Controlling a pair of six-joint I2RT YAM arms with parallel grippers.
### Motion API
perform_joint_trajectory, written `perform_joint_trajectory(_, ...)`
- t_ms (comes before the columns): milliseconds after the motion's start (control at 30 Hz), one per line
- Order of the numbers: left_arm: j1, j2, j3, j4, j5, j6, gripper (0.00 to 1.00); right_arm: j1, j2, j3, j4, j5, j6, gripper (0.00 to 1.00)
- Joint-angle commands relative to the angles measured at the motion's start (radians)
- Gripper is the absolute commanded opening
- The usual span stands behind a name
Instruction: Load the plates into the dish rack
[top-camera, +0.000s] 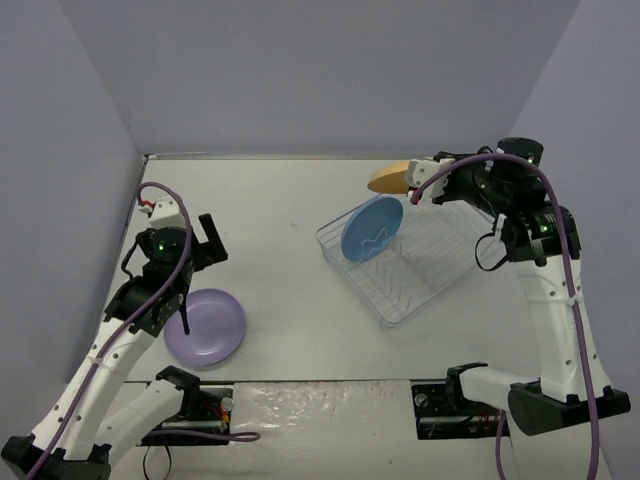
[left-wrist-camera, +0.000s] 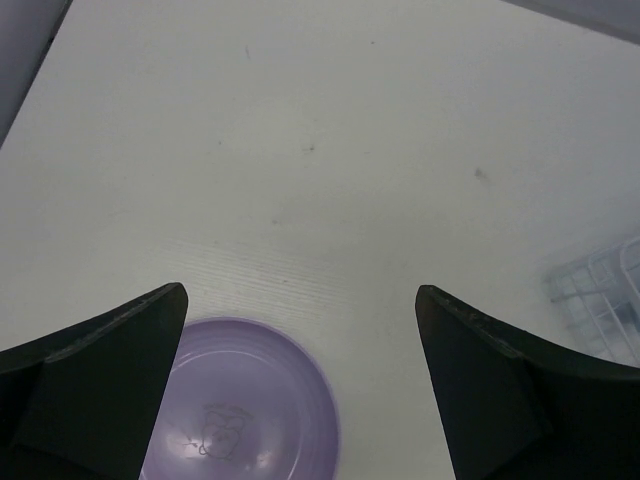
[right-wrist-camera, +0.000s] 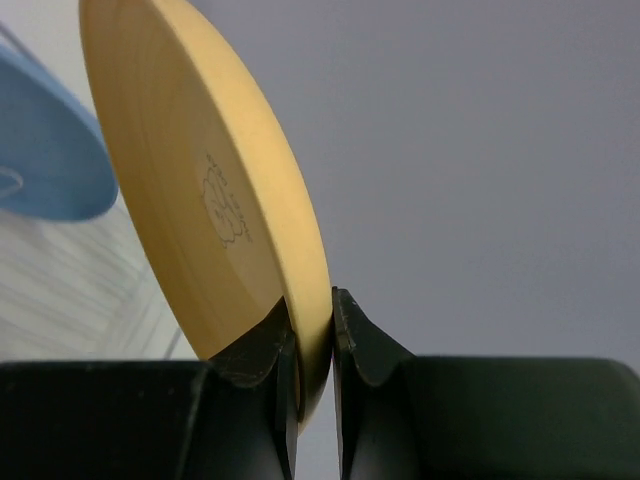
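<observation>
Found blue plate (top-camera: 372, 227) standing on edge in dish rack (top-camera: 425, 275), at the rack's far-left end, leaning, hollow face up toward the top camera. Saw a pale squiggle on that face. Cannot tell from above whether it is seated between two dividers or only propped against the rack's rim.

Found orange-yellow plate (top-camera: 387, 178) off the surface, in the air just past the rack's far corner, near the blue plate's upper rim but apart from it. Noted it pinched by its rim in right gripper (right-wrist-camera: 312, 300), jaws drawn almost together, one on each face of the rim. Saw the plate edge-on and slanting up to the left in the right wrist view, with a small line drawing near the middle of its face. Glimpsed part of the blue plate behind it at the left of that view.

Found light purple plate (top-camera: 205, 326) lying flat, right way up, on surface (top-camera: 290, 220), near the front left, well apart from the rack. Noted a faint line drawing at its centre in the left wrist view.

Recorded left gripper (left-wrist-camera: 300, 292) spread wide with nothing between the jaws, over the far part of the purple plate. Saw the plate partly hidden behind one finger (left-wrist-camera: 90, 380) in the left wrist view, and a corner of the rack at that view's right edge.

Noted the rack right of centre, set at an angle to the surface's edges. Saw purple cable (top-camera: 570, 240) running along the right arm, another along the left. Noted plain grey walls (top-camera: 300, 70) on three sides.
</observation>
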Motion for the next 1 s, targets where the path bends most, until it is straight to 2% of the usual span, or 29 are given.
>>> perform_joint_trajectory(0, 0.000, 0.083, 0.053, -0.063, -0.125, -0.079, 0.97, -0.004, 0.056, 0.012, -0.293, 0.065, -0.320, 0.00)
perform_joint_trajectory(200, 0.003, 0.090, 0.046, -0.082, -0.150, -0.112, 0.97, -0.004, 0.002, -0.109, -0.324, 0.066, -0.477, 0.00)
perform_joint_trajectory(367, 0.006, 0.097, 0.038, -0.106, -0.170, -0.138, 0.97, -0.003, -0.006, -0.190, -0.207, -0.028, -0.508, 0.00)
perform_joint_trajectory(467, 0.008, 0.115, 0.039, -0.126, -0.145, -0.150, 0.97, -0.003, 0.016, -0.207, -0.177, -0.049, -0.592, 0.00)
perform_joint_trajectory(633, 0.010, 0.152, 0.029, -0.168, -0.152, -0.189, 0.97, 0.000, 0.102, -0.124, -0.201, -0.131, -0.608, 0.00)
perform_joint_trajectory(767, 0.014, 0.162, 0.022, -0.168, -0.152, -0.201, 0.97, 0.015, 0.090, -0.166, -0.122, -0.191, -0.598, 0.00)
perform_joint_trajectory(967, 0.019, 0.155, 0.014, -0.179, -0.160, -0.212, 0.97, 0.086, 0.097, -0.216, -0.052, -0.182, -0.546, 0.00)
